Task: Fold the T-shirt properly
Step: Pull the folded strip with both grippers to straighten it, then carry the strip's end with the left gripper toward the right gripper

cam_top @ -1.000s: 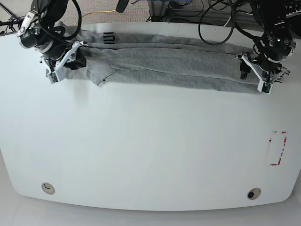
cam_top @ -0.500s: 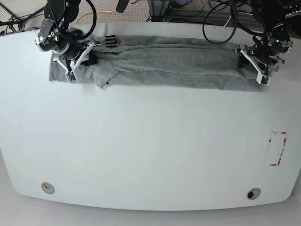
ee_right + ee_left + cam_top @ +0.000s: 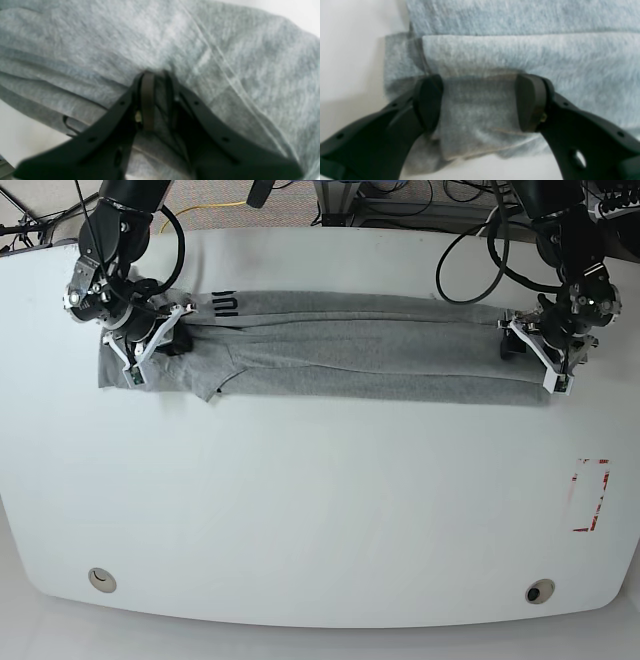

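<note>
The grey T-shirt (image 3: 350,355) lies as a long folded strip across the far part of the white table (image 3: 320,510), with black lettering (image 3: 225,304) near its left end. My right gripper (image 3: 155,345) is at that left end. In the right wrist view the right gripper (image 3: 157,75) has its jaws nearly together on a thin pinch of the T-shirt (image 3: 75,50). My left gripper (image 3: 540,358) is at the strip's right end. In the left wrist view the left gripper (image 3: 480,100) has its pads set wide, with a folded band of the T-shirt (image 3: 520,52) spanning between them.
A red-marked rectangle (image 3: 590,495) sits on the table's right side. Two round holes (image 3: 101,580) (image 3: 540,591) are near the front edge. Black cables (image 3: 470,240) hang behind the far edge. Bare white table reaches from the shirt to the front edge.
Both grippers came down with the shirt ends, so the strip is now lower. The right gripper's jaws closed further.
</note>
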You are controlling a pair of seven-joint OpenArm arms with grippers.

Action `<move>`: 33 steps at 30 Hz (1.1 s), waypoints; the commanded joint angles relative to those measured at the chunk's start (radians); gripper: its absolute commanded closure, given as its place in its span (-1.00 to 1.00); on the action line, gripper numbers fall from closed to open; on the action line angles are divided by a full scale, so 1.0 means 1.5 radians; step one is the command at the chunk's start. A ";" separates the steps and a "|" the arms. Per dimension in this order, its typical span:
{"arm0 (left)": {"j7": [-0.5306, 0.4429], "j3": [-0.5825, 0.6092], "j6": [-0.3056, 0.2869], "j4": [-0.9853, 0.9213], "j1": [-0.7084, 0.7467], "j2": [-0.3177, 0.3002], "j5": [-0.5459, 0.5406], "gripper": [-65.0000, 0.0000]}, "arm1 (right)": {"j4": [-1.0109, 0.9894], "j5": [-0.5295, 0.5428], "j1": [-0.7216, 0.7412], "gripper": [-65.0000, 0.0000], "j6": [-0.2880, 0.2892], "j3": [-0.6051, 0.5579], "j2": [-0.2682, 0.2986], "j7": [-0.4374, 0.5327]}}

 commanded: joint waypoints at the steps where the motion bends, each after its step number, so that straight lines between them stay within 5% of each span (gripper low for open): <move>1: 0.008 -0.006 -0.032 0.036 -0.006 -0.010 -0.009 -0.32 | 0.000 -0.044 -0.002 0.73 -0.015 0.003 0.011 -0.035; 6: 0.049 -0.040 -0.055 0.069 -0.007 -0.012 -0.072 -0.34 | 0.000 -0.043 -0.002 0.73 -0.015 0.003 0.011 -0.035; 10: 0.075 -0.092 -0.055 0.075 -0.016 -0.017 -0.151 -0.56 | 0.000 -0.042 -0.004 0.74 -0.015 0.003 0.009 -0.035; 22: 0.092 -0.141 -0.055 -0.079 -0.035 -0.100 -0.289 -0.57 | 0.001 -0.038 -0.008 0.74 -0.015 0.005 0.007 -0.035; 33: 0.092 -0.116 -0.055 -0.211 -0.058 -0.107 -0.317 -0.57 | 0.004 -0.038 -0.004 0.75 -0.015 0.007 0.007 -0.035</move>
